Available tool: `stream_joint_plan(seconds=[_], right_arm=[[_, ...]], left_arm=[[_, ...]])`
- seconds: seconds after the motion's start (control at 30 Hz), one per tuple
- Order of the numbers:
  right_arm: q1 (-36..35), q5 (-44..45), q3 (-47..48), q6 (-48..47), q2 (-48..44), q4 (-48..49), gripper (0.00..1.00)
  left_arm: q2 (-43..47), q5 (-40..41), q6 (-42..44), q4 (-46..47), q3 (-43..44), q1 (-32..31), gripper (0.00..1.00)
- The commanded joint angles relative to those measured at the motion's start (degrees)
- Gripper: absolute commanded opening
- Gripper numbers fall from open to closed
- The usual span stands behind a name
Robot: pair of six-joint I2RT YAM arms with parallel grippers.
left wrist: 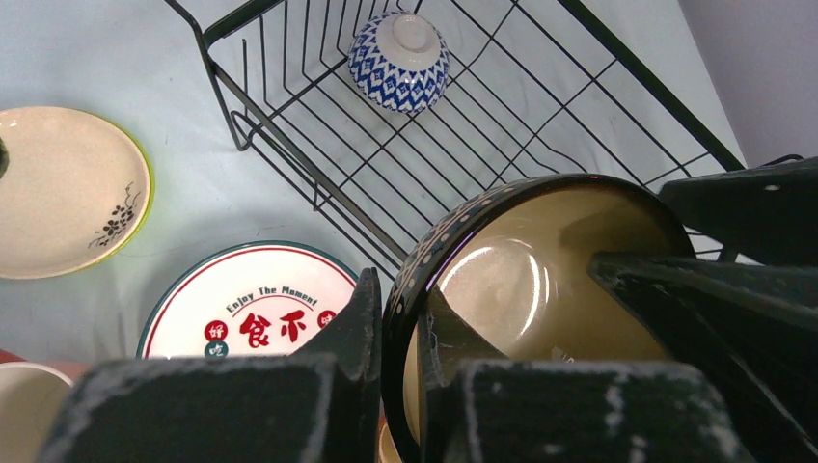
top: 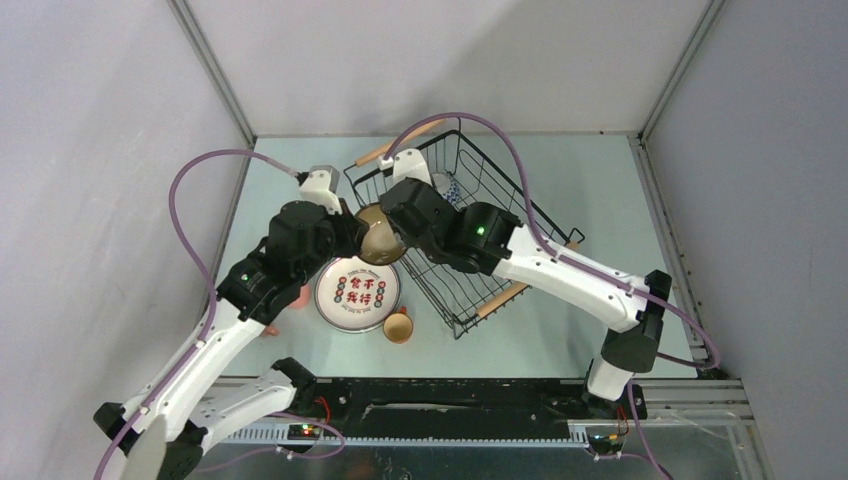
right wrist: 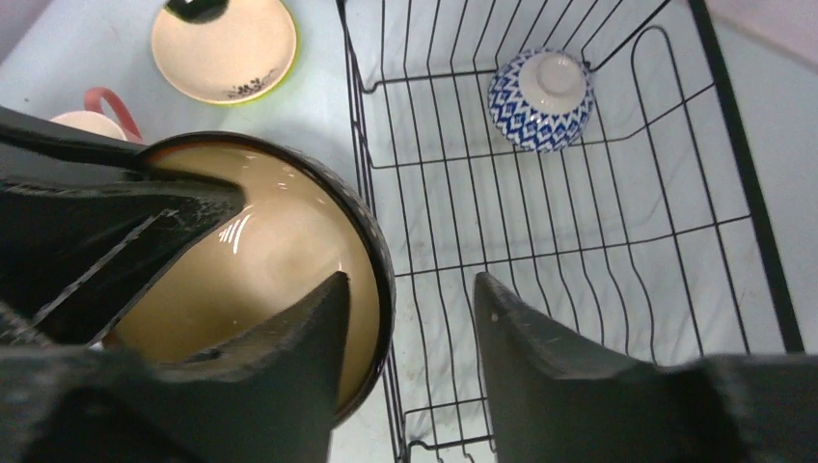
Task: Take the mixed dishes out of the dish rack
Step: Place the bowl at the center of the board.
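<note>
Step in hand: mid-unload, looks like an arm-to-arm handover of the dark-rimmed bowl [left wrist: 540, 280], cream inside, dotted outside. It hangs in the air, tilted, over the near-left edge of the dish rack [right wrist: 579, 241], between rack and plate. The left pincer [left wrist: 395, 328] is clamped on the bowl's rim, one finger inside, one outside. The right pincer [right wrist: 407, 289] stands apart, astride the opposite rim: one finger inside the bowl, the other outside over the rack wires, with a gap showing and no pinch yet. Next move, by my read: the right needs a firm bite on the rim before the left lets go, or the bowl tips; which arm ends up carrying it I can't tell. Still in the rack: one blue-and-white bowl [right wrist: 540, 99], upside down at the far end. Already out on the worktop [top: 600, 180], left of the rack: the plate with red characters [top: 357, 293], the cream saucer [left wrist: 68, 188], a pink mug [right wrist: 92, 116], an orange cup [top: 398, 326]. The worktop is pale, matte and flat. Plain grey panels on metal framing enclose it on three sides.
</note>
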State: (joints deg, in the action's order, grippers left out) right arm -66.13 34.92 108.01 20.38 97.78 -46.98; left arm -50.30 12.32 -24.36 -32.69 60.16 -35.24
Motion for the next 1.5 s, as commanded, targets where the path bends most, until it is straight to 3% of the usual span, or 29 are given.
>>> stream_joint_plan(seconds=[0.0, 0.1, 0.13, 0.2, 0.37, 0.47, 0.63, 0.8, 1.07, 1.33, 1.47], right_arm=[[0.54, -0.34, 3.75, 4.45, 1.34, -1.98, 0.43], [0.50, -0.59, 4.74, 4.63, 2.67, -3.06, 0.27], [0.53, -0.57, 5.37, 4.65, 2.94, -3.35, 0.15], [0.60, -0.50, 6.05, 4.56, 3.08, -4.06, 0.00], [1.11, 0.12, 6.29, 3.77, 1.92, -4.33, 0.00], [1.85, 0.94, 6.20, 3.44, 0.46, -4.39, 0.00], [4.40, 1.52, 5.49, 3.24, -3.05, -5.17, 0.00], [10.74, 0.68, 2.35, 5.61, -7.37, -6.32, 0.00], [30.28, -4.37, -11.51, 14.03, -20.10, -7.05, 0.00], [59.38, -14.47, -29.55, 23.42, -35.68, -4.93, 0.00], [74.41, -16.66, -34.92, 25.83, -39.09, -5.53, 0.00]], left_arm=[[1.38, -0.23, -0.35, 5.74, 2.03, -0.38, 0.00], [2.00, -0.28, -0.59, 6.08, 1.55, -0.44, 0.00], [2.30, -0.17, -0.68, 6.07, 1.30, -0.44, 0.00], [2.92, 0.39, -0.83, 6.10, 0.82, -0.44, 0.01], [4.65, 1.73, -0.65, 6.56, -0.88, -0.44, 0.18], [5.65, 3.02, -0.23, 6.49, -1.45, -0.43, 0.46], [8.22, 6.44, 0.06, 6.61, -2.76, -0.44, 0.80], [11.21, 10.77, 1.11, 6.71, -4.64, -0.44, 0.92], [16.74, 16.77, 3.01, 5.10, -8.48, -0.44, 0.99], [23.35, 21.88, 5.03, 5.22, -13.14, -0.44, 0.99], [25.35, 22.57, 5.74, 7.10, -15.44, -0.44, 0.99]])
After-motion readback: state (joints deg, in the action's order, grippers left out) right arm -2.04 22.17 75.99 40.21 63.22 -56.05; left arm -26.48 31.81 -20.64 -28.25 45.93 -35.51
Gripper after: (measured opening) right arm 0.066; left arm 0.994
